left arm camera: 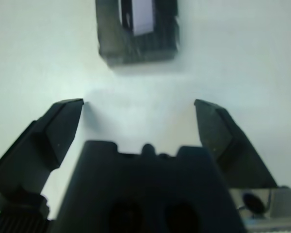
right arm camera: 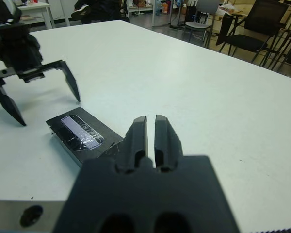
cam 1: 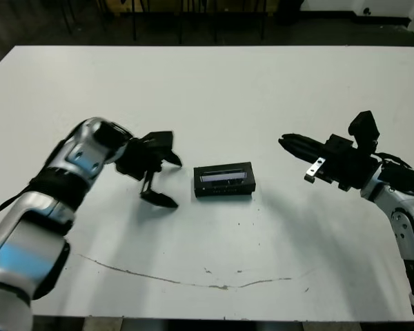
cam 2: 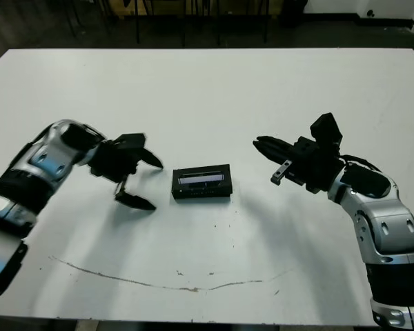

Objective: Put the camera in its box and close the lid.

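The box lies at the middle of the white table with the lid flat on top of it, silvery strip facing up. The camera is hidden from every view. My left gripper stands open just left of the box, fingers spread and tips pointing toward it, apart from it. The left wrist view shows the lid a short way beyond the open left gripper. My right gripper hovers shut to the right of the box, holding nothing. In the right wrist view the lid lies beyond the right gripper.
The white table stretches wide on all sides of the box. A thin dark scuff line runs across it near the front edge. Chairs and other tables stand beyond the far side.
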Controlling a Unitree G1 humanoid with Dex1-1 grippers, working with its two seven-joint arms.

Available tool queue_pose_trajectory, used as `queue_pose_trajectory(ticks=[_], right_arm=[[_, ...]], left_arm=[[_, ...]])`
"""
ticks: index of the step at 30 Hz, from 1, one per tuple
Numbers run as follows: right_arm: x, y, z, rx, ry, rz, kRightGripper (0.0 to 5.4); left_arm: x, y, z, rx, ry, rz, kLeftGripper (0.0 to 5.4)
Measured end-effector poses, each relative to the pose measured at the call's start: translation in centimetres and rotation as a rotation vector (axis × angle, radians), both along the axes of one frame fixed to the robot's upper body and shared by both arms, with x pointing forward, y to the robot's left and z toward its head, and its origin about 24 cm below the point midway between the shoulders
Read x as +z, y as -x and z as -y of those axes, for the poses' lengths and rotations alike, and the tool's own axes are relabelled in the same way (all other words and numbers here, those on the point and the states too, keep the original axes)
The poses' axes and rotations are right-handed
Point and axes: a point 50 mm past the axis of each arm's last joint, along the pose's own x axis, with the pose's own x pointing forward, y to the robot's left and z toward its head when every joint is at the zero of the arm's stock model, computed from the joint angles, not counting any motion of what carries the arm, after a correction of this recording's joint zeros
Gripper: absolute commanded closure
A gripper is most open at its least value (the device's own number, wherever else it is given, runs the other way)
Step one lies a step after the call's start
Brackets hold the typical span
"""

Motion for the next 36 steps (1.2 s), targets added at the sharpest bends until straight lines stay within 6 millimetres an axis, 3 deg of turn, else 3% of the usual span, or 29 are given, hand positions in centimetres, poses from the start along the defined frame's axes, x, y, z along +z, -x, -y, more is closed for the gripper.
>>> queue_pose_trajectory(ticks=[6,10,13,18,24,28,36], right_arm=[[0.1,-0.1,-0.2,0.001,-0.001,0.004,5.4],[0.1,-0.3,-0.2,-0.002,-0.004,0.003,5.4],[0.0,-0.3,-0.3,-0.007,-0.009,0.001,5.4],[-0.2,-0.4,-0.3,-0.02,-0.004,-0.001,5.4],[-0.1,-0.5,-0.3,-0.037,-0.014,0.017,5.4],[0.0,-0.6,0.0,-0.071,-0.017,0.033,5.4],[0.2,-0.8,0.9,-0.111,-0.016,0.091,5.4]], left_arm=[[1.2,1.3,-2.9,0.064,-0.028,0.004,0.02],[4.2,1.3,-4.9,0.25,0.122,0.216,0.18],[4.9,1.5,-4.8,0.46,0.299,0.425,0.62],[3.9,2.8,-0.8,0.777,0.663,0.611,1.55],[4.8,3.9,4.0,1.011,0.919,0.571,2.69],[4.2,4.0,6.4,1.09,0.939,0.45,3.45],[2.0,4.5,11.2,1.064,0.801,0.3,4.98]])
